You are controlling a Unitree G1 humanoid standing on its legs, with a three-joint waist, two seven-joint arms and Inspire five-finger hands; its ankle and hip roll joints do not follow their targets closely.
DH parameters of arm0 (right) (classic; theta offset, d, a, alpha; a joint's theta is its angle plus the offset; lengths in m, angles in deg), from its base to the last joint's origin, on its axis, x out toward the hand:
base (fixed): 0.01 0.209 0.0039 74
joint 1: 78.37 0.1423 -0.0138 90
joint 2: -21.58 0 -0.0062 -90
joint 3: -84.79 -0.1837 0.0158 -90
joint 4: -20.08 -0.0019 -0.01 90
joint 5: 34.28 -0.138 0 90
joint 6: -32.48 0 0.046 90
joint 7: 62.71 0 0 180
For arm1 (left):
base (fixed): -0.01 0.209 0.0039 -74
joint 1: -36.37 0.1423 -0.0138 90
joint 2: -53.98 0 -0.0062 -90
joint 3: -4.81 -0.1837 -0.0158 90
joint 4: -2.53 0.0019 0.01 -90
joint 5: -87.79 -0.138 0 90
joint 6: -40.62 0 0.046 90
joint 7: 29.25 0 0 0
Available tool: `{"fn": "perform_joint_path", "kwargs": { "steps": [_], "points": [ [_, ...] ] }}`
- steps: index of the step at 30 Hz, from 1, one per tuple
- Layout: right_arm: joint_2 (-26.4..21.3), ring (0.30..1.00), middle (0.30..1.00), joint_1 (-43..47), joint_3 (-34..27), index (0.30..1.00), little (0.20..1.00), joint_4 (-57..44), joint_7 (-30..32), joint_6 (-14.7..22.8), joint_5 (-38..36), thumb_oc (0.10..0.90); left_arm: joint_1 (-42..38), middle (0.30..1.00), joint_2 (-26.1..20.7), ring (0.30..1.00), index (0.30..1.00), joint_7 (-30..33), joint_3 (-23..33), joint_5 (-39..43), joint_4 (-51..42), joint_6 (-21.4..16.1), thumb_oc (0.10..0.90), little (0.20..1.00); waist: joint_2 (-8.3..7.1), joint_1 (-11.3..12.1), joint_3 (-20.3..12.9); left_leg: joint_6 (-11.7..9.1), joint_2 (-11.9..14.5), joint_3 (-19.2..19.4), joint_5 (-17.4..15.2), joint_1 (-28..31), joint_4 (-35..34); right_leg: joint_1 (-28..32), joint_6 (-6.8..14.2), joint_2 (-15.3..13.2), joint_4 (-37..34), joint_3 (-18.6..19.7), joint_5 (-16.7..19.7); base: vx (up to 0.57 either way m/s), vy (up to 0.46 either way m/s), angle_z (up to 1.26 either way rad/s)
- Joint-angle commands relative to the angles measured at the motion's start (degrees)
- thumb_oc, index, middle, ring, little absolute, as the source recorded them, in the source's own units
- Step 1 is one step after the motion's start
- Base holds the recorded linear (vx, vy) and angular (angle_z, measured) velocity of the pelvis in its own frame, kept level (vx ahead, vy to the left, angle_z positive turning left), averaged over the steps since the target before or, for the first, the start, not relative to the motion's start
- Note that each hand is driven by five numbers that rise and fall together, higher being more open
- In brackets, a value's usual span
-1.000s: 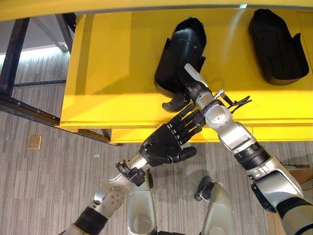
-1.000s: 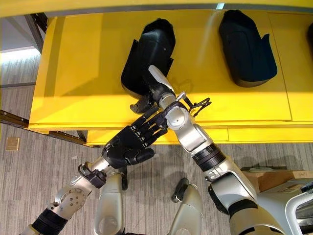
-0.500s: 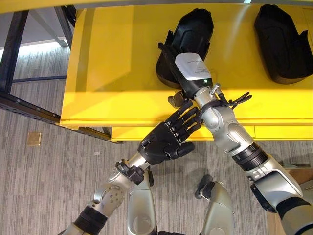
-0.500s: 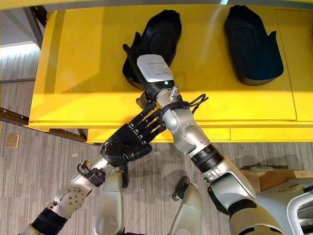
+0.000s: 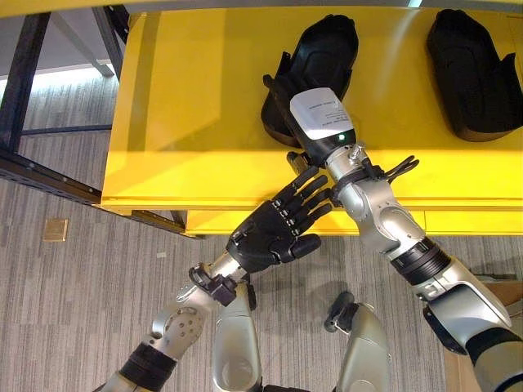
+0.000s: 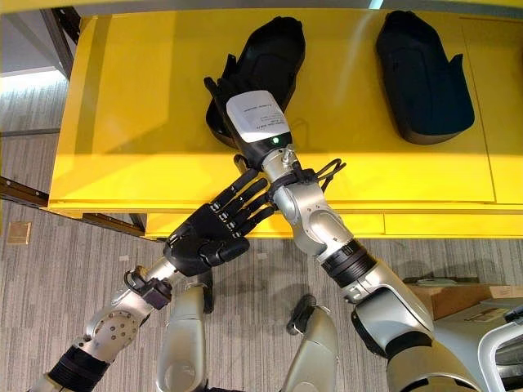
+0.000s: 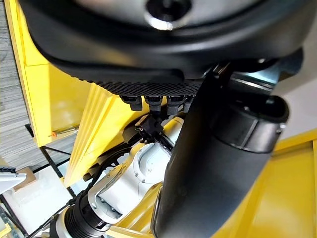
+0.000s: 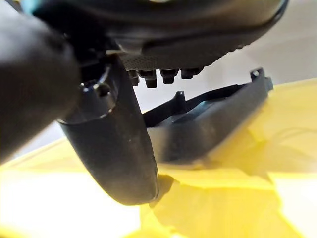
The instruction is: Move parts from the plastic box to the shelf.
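Two black moulded parts lie on the yellow shelf (image 5: pixel 188 122): one near the middle (image 5: pixel 327 45), another at the far right (image 5: pixel 474 73). My right hand (image 5: pixel 320 114), with a white cover on its back, hovers palm down over the near end of the middle part. Its fingers (image 6: pixel 219 88) are spread and straight beside the part's left edge. In the right wrist view the part (image 8: pixel 213 124) rests on the shelf past the thumb (image 8: pixel 116 148), with nothing held. My left hand (image 5: pixel 265 237) is open in front of the shelf's front edge, empty, its fingers reaching toward my right wrist.
A dark metal frame (image 5: pixel 24 90) stands left of the shelf over grey floor. A small tan square (image 5: pixel 55 229) lies on the floor. A cardboard box (image 6: pixel 458 298) sits at the lower right. The shelf's left half is bare yellow.
My right hand has turned palm down and moved further over the middle part. The left hand has slid slightly left.
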Motion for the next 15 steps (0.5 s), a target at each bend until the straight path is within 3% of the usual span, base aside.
{"fn": "perform_joint_path", "kwargs": {
  "steps": [1, 4, 8, 15],
  "points": [
    [-7.0, 1.000, 1.000, 0.7, -4.2, 1.000, 1.000, -2.3, -0.5, -4.0, -0.6, 0.900, -0.4, 1.000, 0.9, 1.000, 1.000, -4.5, 2.5, 3.1, -13.7, -3.1, 0.900, 1.000, 0.30, 0.3, -0.5, 1.9, -0.1, -0.9, -5.1, 4.1, -1.1, 4.0, 1.8, -0.1, -2.5, 1.4, 1.0, 0.00, 0.000, 0.00],
    [-5.7, 1.000, 1.000, -2.6, -4.1, 1.000, 1.000, -8.1, -2.0, -6.8, 0.1, 0.900, -0.7, 1.000, 1.5, 1.000, 1.000, -3.7, 1.9, 1.8, -13.9, -4.2, 0.900, 1.000, 0.00, -0.6, -0.5, 1.7, 0.3, -0.6, -5.0, 3.9, -1.1, 3.5, 2.1, 0.1, -3.3, 1.8, 1.7, -0.01, 0.000, -0.01],
    [-5.1, 1.000, 1.000, -3.8, -4.2, 1.000, 1.000, -9.1, -1.5, -7.4, 3.3, 0.900, -0.9, 1.000, 1.8, 1.000, 1.000, -3.7, 1.7, 1.7, -13.3, -5.0, 0.900, 1.000, -0.02, -1.0, -0.5, 1.8, 0.7, -0.3, -5.4, 3.6, -0.7, 2.9, 2.0, 0.4, -2.8, 2.2, 1.4, -0.02, 0.004, -0.03],
    [-6.9, 1.000, 1.000, -5.9, -6.3, 1.000, 1.000, -10.8, 4.3, -5.2, 6.3, 0.900, -0.3, 1.000, 1.2, 1.000, 1.000, -4.5, 1.9, 1.9, -13.5, -5.8, 0.900, 1.000, -0.18, -1.7, -0.5, 1.7, 0.9, 0.1, -5.0, 3.7, -1.3, 3.1, 2.3, 0.8, -4.1, 2.6, 2.2, 0.00, 0.000, 0.00]
  ]
}}
